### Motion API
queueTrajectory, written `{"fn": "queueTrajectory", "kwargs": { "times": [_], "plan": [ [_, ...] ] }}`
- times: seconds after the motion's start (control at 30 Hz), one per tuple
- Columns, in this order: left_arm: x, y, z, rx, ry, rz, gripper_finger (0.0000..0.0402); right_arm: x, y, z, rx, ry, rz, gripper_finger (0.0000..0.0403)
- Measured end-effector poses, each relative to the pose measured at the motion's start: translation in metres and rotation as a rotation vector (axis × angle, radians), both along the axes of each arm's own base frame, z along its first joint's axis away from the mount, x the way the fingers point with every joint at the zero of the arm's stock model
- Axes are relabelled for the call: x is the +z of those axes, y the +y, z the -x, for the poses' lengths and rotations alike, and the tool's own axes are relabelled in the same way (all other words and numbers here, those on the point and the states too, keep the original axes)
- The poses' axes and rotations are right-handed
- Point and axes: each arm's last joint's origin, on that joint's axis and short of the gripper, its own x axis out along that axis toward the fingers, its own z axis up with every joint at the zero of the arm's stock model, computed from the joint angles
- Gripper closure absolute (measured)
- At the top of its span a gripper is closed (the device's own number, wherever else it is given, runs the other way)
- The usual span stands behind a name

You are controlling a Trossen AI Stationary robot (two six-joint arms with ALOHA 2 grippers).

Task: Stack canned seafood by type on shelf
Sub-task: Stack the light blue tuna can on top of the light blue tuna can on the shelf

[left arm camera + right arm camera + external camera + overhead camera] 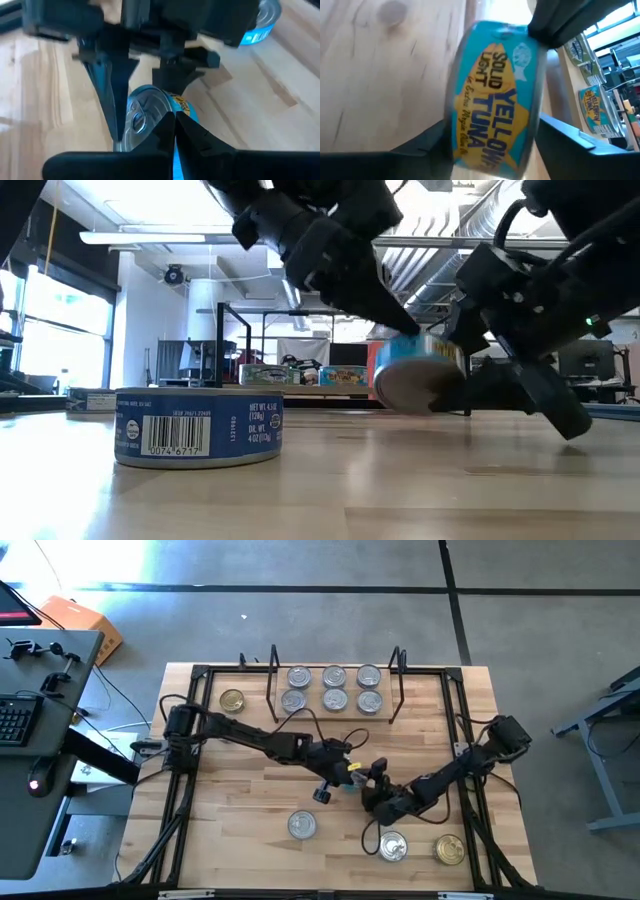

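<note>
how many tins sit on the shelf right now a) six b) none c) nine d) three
a, the high view shows six silver-lidded tins in two rows of three on the shelf, between its black wire uprights.

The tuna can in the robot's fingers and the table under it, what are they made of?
The tuna can looks like metal: in the left wrist view its lid is shiny silver with a pull tab. Its blue-and-yellow side is probably a printed wrapper, paper or paint, hard to tell. The table looks like pale wood, joined in strips with visible grain.
</note>
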Motion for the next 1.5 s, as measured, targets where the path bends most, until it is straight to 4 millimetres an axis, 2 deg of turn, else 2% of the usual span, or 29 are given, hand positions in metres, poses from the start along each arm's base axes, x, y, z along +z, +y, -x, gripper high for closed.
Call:
{"fn": "queueTrajectory", "kwargs": {
  "times": [0.13, 0.27, 0.4, 0.53, 0.6, 0.7, 0.87, 0.97, 1.07, 1.17, 1.3, 1.4, 1.5],
  "plan": [
    [0.006, 0.001, 0.004, 0.011, 0.012, -0.010, 0.0401, 0.002, -0.004, -0.004, -0.013, -0.025, -0.012, 0.0212],
    [0.008, 0.003, 0.012, 0.031, 0.092, -0.031, 0.0401, 0.005, -0.002, -0.007, -0.017, -0.037, -0.055, 0.0281],
    [0.017, 0.008, 0.029, 0.144, 0.213, -0.114, 0.0393, 0.014, -0.004, -0.008, -0.036, 0.012, -0.146, 0.0285],
    [0.035, 0.011, 0.052, 0.330, 0.298, -0.199, 0.0391, 0.036, -0.011, -0.011, -0.108, 0.062, -0.166, 0.0285],
    [0.038, 0.008, 0.066, 0.394, 0.293, -0.222, 0.0393, 0.050, -0.017, -0.014, -0.142, 0.090, -0.155, 0.0285],
    [0.032, -0.001, 0.088, 0.410, 0.213, -0.186, 0.0397, 0.072, -0.033, -0.020, -0.168, 0.119, -0.116, 0.0285],
    [0.011, -0.018, 0.124, 0.398, -0.007, -0.055, 0.0401, 0.105, -0.084, -0.043, -0.187, 0.097, -0.049, 0.0285],
    [-0.002, -0.028, 0.141, 0.382, -0.133, 0.020, 0.0401, 0.123, -0.129, -0.064, -0.194, 0.041, -0.083, 0.0285],
    [-0.015, -0.034, 0.155, 0.395, -0.211, 0.047, 0.0401, 0.133, -0.179, -0.085, -0.225, 0.004, -0.082, 0.0285],
    [-0.026, -0.036, 0.168, 0.432, -0.205, 0.024, 0.0401, 0.136, -0.227, -0.106, -0.241, 0.016, -0.058, 0.0285],
    [-0.035, -0.038, 0.178, 0.495, -0.175, 0.000, 0.0401, 0.117, -0.279, -0.129, -0.322, 0.154, 0.081, 0.0285],
    [-0.038, -0.037, 0.182, 0.524, -0.177, 0.002, 0.0401, 0.110, -0.308, -0.140, -0.378, 0.222, 0.155, 0.0285],
    [-0.040, -0.037, 0.184, 0.541, -0.173, 0.014, 0.0401, 0.105, -0.324, -0.141, -0.404, 0.283, 0.149, 0.0285]
  ]
}}
